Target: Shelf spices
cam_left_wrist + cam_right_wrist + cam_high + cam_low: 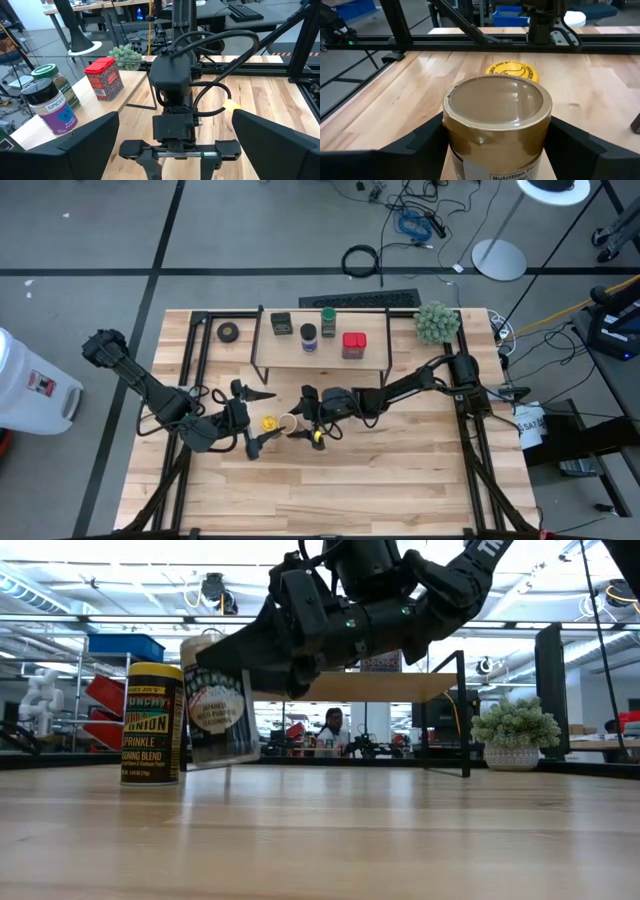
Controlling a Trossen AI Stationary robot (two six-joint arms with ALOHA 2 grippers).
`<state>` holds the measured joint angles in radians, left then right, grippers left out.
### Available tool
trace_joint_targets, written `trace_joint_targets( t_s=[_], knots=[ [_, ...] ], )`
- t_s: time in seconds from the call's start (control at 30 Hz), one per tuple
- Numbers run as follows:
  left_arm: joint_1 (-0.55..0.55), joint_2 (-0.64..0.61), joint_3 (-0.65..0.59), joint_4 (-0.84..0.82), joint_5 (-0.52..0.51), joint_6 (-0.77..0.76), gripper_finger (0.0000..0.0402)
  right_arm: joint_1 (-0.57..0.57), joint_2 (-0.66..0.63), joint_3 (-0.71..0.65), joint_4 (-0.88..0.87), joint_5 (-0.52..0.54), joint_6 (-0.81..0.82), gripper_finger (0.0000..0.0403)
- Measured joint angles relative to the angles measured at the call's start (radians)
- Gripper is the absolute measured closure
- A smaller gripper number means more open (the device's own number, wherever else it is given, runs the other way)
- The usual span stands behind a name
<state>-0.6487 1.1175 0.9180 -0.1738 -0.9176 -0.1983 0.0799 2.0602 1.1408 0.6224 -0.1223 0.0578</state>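
The right tool (495,145) pinches the tan-lidded jar (497,125), tilted just off the table (400,470) in front of the shelf (320,350), beside the yellow-lidded jar (268,423). The left tool (252,442) stands spread nearby.

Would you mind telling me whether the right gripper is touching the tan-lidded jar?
Touching. The right wrist view shows the right gripper with both fingers pressed against the sides of the tan-lidded jar; the low view shows the jar tilted in its grip.
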Motion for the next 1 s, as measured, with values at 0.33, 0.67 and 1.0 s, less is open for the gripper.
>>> trace_joint_targets(
  t_s=[0.33, 0.67, 1.0],
  knots=[
    [0.0, 0.0, 0.0, 0.0, 0.0, 0.001, 0.0004, 0.0, 0.016, 0.0, 0.01, 0.0, 0.005, 0.0133],
    [0.0, 0.0, 0.0, 0.002, 0.0, 0.001, 0.0004, 0.0, 0.068, 0.001, 0.099, 0.0, 0.028, 0.0126],
    [0.0, 0.0, 0.0, 0.0, 0.0, 0.001, 0.0004, 0.0, 0.068, 0.001, 0.089, 0.015, 0.015, 0.0124]
  ],
)
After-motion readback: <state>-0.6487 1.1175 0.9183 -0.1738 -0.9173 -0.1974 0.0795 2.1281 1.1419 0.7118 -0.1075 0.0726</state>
